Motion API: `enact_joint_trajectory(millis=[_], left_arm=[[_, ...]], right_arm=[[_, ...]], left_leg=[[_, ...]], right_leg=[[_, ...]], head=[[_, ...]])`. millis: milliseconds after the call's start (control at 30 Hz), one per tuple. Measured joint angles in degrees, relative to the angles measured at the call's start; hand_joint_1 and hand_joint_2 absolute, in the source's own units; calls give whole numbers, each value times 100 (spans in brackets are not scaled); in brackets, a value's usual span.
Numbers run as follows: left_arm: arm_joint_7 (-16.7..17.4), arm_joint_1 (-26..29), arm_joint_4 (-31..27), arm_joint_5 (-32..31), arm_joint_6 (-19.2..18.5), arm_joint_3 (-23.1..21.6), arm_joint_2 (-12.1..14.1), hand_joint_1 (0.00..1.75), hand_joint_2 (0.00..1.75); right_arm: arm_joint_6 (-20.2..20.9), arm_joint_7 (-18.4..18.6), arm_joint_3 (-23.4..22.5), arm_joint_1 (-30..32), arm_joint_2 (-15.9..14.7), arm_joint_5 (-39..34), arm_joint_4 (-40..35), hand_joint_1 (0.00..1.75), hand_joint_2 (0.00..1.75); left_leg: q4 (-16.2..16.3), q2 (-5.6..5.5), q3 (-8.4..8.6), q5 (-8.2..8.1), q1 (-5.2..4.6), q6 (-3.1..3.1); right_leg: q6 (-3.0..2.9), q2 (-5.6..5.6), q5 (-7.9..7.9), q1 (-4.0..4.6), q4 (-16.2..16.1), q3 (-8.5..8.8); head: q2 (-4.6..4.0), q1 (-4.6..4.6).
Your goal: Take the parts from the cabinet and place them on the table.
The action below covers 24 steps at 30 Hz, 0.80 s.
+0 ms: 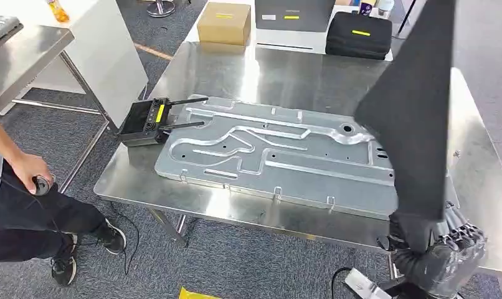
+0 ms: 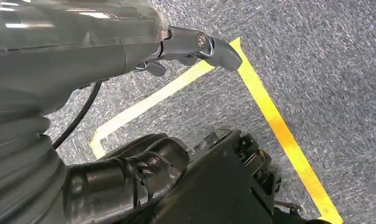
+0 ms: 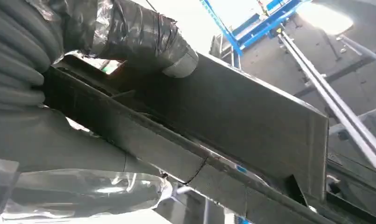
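From my head view, grey carpet floor [image 1: 248,268] runs around a steel bench [image 1: 261,75]. Lying flat across the bench is a large stamped metal plate [image 1: 279,156], and a black controller [image 1: 144,121] with two antennas sits at its left end. At the far edge are a cardboard box [image 1: 223,23] and a black case [image 1: 359,34]. A person [image 1: 24,205] stands at the left, cut off by the frame. My right hand [image 1: 445,252] grips the lower end of a long black panel [image 1: 413,106], which stands tilted over the bench's right side and hides part of the plate. My left hand [image 2: 195,46] hangs over yellow floor tape [image 2: 270,116], holding nothing, fingers loose.
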Motion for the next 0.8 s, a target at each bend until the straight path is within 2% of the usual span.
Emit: enact_joint_trajectory(millis=[167,200,400,467,567,667,800], left_arm=[[72,-7,0,-7,96,-22,-31,0,175],[76,-7,0,-7,96,-22,-35,0,0],[127,-20,0,-15,114,-55,-46,0,0],[216,-42,0,-26,146,-109,-59,0,0],[317,-95,0,-35,249,-184,-96,0,0],[363,-140,0,-39,249,-278,-118,0,0],[413,-172,0,-44,234,-374,-151,0,0]], right_arm=[[0,52,103,-16,0,196,4,175,175],[0,52,109,-16,0,201,4,175,175],[0,197,186,-97,0,499,35,175,175],[2,561,288,-306,-52,978,96,175,175],[2,1374,514,-731,-313,1699,317,175,175],[4,2066,759,-1228,-643,2144,658,175,175],[226,2724,1056,-1814,-1095,2419,1122,175,175]], left_leg=[[1,0,1,0,-2,-1],[1,0,1,0,-2,-1],[2,1,0,-5,-10,-1],[3,4,0,-6,-12,0],[10,5,-1,-5,-13,0],[18,5,-1,-5,-13,0],[30,5,1,-4,-14,0]], right_leg=[[0,-3,1,-4,-1,6],[0,-3,1,-5,-1,6],[2,-3,1,-13,-3,6],[4,-2,3,-13,-4,6],[12,-2,7,-13,-5,9],[15,-2,10,-13,-5,12],[20,-2,13,-13,-5,10]], head=[[0,2],[0,0],[0,0],[0,0],[0,0],[0,0],[0,0]])
